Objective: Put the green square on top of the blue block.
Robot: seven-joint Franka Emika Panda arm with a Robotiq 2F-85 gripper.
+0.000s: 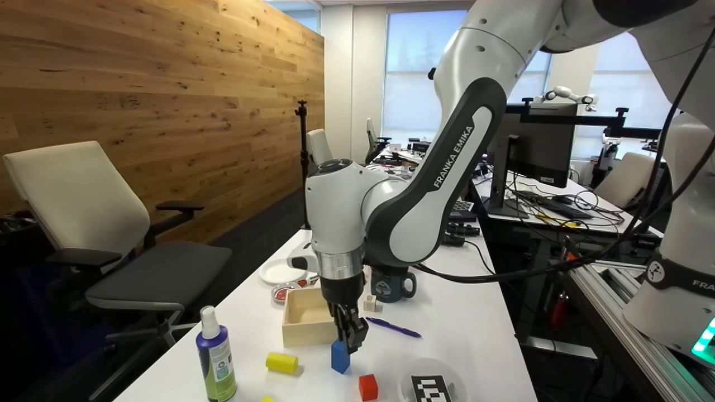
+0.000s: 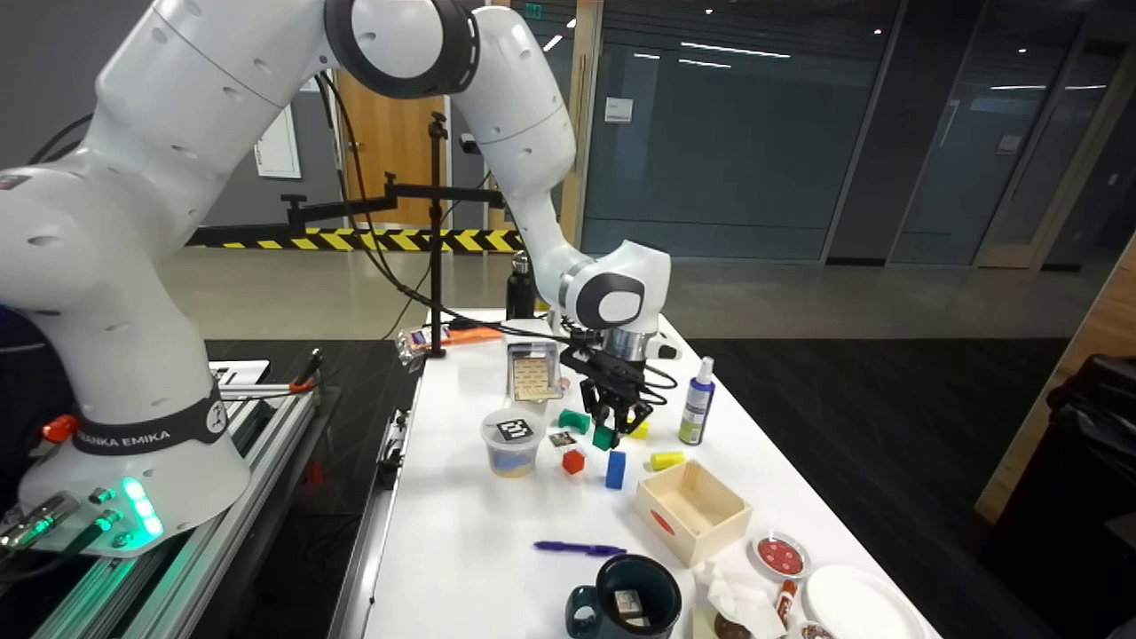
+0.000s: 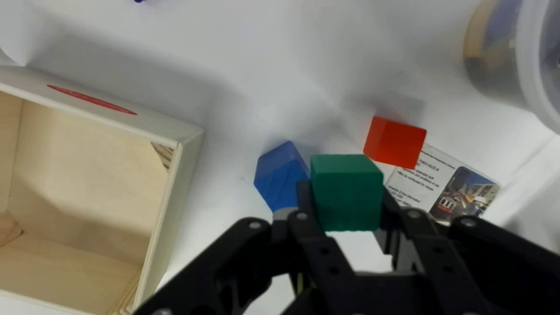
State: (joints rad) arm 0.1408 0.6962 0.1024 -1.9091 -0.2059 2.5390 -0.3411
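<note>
My gripper (image 3: 348, 197) is shut on the green square (image 3: 349, 199), a small cube squeezed between both black fingers in the wrist view. The same green square (image 2: 603, 437) hangs below the gripper (image 2: 614, 424) in an exterior view; elsewhere the gripper (image 1: 347, 335) hides it. On the white table stands the blue block (image 2: 615, 470), upright and taller than wide. From the wrist, the blue block (image 3: 280, 177) lies just left of and beyond the held cube, partly covered by the left finger. In an exterior view the fingers overlap the top of the blue block (image 1: 340, 357).
Close by are a red block (image 3: 396, 143), an open wooden box (image 3: 186, 162) and a yellow cylinder (image 2: 667, 461). A lidded plastic tub (image 2: 513, 451), a green arch-like block (image 2: 574, 421), a spray bottle (image 2: 697, 408), a purple pen (image 2: 579, 548) and a dark mug (image 2: 581, 612) stand around.
</note>
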